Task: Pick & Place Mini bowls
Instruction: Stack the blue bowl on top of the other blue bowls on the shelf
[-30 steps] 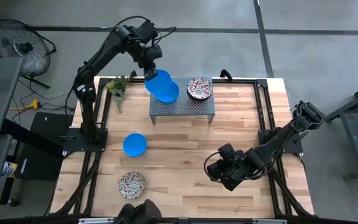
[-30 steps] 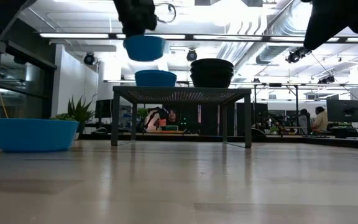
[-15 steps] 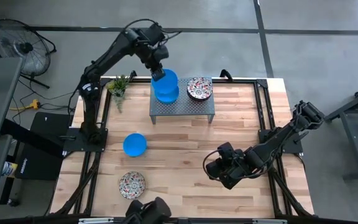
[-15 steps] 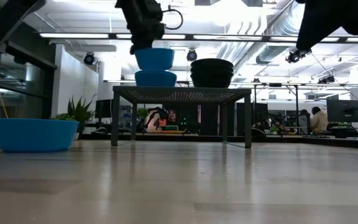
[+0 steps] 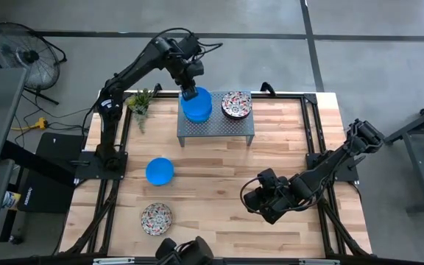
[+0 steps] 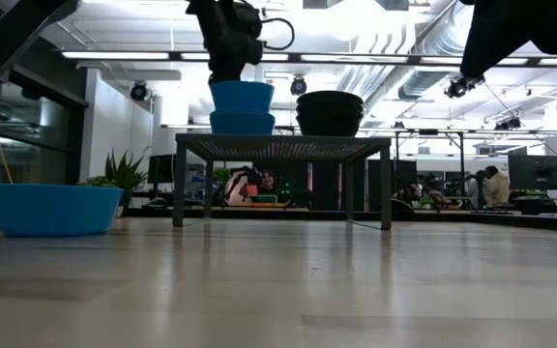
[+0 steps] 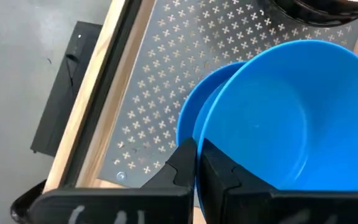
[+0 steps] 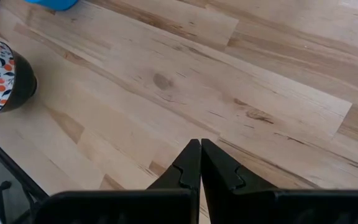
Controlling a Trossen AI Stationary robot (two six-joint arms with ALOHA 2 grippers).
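1. A wooden bench (image 5: 219, 173) of pale planks, edged by a dark frame.
2. A small grey perforated metal stand (image 5: 227, 126) with four legs sits at the far middle of the bench.
3. A small green potted plant (image 5: 139, 104) stands at the far left corner of the bench, beside the stand.
4. A floor fan (image 5: 22, 57) stands on the grey floor beyond the bench's left side.
5. A person (image 6: 494, 186) sits at screens far back in the room.
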